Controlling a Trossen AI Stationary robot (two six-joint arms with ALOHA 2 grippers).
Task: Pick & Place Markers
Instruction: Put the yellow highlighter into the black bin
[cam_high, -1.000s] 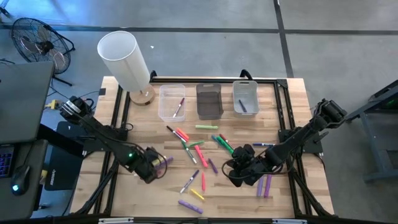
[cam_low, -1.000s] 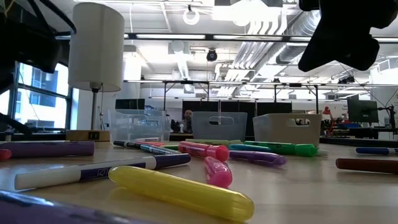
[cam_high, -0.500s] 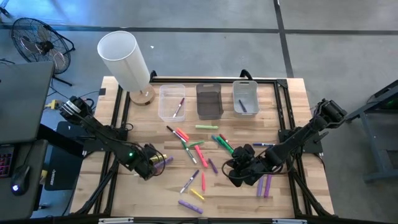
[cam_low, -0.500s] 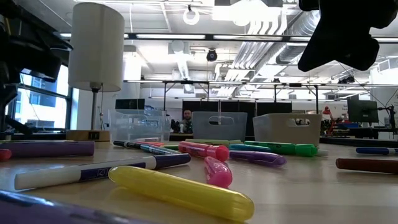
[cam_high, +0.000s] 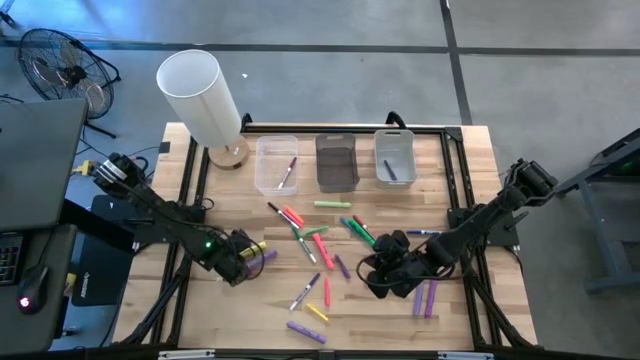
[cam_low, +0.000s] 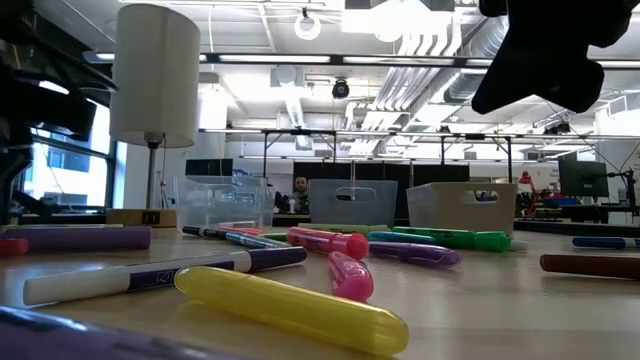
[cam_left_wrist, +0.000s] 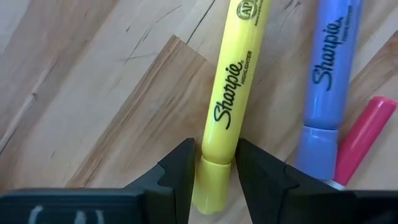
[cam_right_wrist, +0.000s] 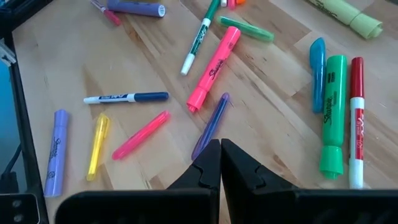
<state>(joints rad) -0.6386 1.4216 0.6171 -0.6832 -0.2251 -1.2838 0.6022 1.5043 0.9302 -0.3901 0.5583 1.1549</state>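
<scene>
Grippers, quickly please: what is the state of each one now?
Left gripper: closed on the yellow highlighter.
Right gripper: closed, holding nothing.

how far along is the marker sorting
Early. Done: one marker lies in the left bin and one in the right bin; the middle bin shows none. In hand: the left gripper is shut on a yellow highlighter on the table. The right gripper is shut and empty. Left: about twenty markers scattered on the wood.
</scene>
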